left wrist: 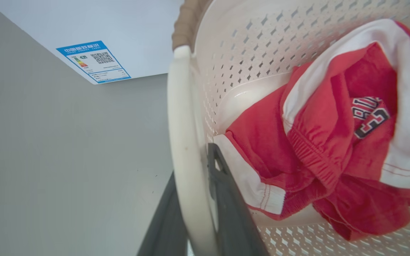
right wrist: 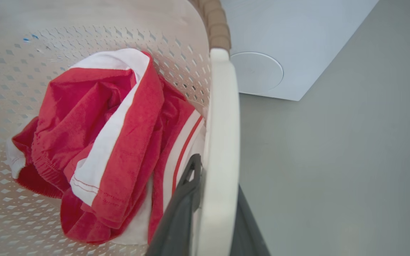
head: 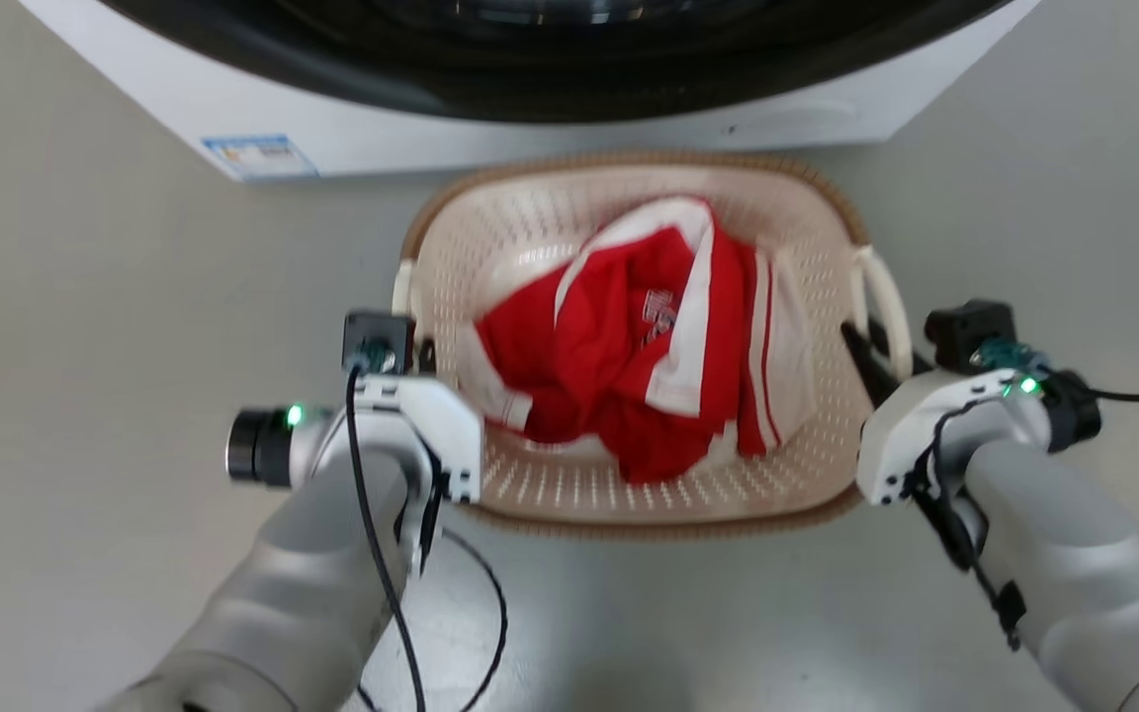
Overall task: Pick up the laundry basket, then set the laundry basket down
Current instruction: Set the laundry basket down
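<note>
Laundry basket sits centred ahead of the robot, just in front of the washing machine, over grey floor; whether its base is touching the floor, I cannot tell. It holds a crumpled red-and-white garment.

Left gripper is clenched on the left loop handle, one dark finger on each side of it; right gripper is clamped likewise on the right loop handle.

Risks, judged:
- handles are smooth and rounded; the thin fingers may slide along them under load, dropping one side;
- unequal rise of the two arms would tilt the basket; the garment, heaped near the middle, could slip out;
- the machine front is near the far rim; a forward swing could knock against it;
- the loose black cable on the left arm may snag.

Writing:
- blue-bordered sticker on the machine has a QR code, coloured rating arrows and a white Chinese heading; too small to read surely;
- the garment carries dark lettering and a numeral resembling "3"; folds hide the rest.
</note>
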Robot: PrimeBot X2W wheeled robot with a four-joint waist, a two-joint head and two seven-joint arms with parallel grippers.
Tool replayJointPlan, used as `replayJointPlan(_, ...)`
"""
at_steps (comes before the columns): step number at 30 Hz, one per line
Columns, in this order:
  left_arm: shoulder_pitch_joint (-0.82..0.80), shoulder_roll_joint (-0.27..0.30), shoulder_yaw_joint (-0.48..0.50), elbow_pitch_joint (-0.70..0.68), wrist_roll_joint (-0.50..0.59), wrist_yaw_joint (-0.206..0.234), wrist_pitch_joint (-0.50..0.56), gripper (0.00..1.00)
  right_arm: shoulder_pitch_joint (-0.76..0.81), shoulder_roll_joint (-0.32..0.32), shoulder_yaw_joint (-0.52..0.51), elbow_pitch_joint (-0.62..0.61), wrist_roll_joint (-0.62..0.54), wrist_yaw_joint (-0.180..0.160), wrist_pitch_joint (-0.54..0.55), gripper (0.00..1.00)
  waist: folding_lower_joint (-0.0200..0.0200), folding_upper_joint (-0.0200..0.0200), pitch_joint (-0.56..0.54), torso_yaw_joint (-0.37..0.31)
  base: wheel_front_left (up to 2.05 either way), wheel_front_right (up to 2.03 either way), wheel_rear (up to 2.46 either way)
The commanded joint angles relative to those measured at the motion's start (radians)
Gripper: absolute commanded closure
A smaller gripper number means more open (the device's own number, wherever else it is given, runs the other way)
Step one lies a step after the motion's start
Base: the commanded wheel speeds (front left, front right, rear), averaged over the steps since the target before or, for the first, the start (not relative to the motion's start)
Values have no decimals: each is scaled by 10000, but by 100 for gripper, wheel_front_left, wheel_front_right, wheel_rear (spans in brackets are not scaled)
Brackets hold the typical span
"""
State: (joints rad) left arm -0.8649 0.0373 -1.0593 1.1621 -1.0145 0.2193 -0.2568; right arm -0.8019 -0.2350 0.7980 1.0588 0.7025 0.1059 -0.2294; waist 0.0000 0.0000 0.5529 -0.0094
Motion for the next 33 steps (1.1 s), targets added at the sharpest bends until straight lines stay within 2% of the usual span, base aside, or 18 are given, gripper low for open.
replayJointPlan(1, -383, 129, 148, -166, 265, 65, -43, 100, 20, 41, 16, -391, -377, 248, -322, 100, 0, 0, 661, 149, 0, 0, 0)
replayJointPlan(7, -786, 184, 878, -836, 1096, 371, -47, 100, 204, -94, -1753, -1193, -1956, 248, -322, 100, 0, 0, 1579, 313, 0, 0, 0)
replayJointPlan(15, -803, 198, 2137, -1631, 2379, 499, -48, 100, 489, 39, -3571, -2063, -3500, 248, -323, 100, 0, 0, 2596, 491, 0, 0, 0)
replayJointPlan(25, -912, 157, 3178, -1972, 3556, 426, -48, 100, 504, 156, -4624, -2415, -4224, 248, -323, 100, 0, 0, 3339, 649, 0, 0, 0)
replayJointPlan(33, -894, 136, 3656, -2172, 4178, 355, -49, 100, 662, 329, -5164, -2782, -4601, 248, -323, 100, 0, 0, 3627, 692, 0, 0, 0)
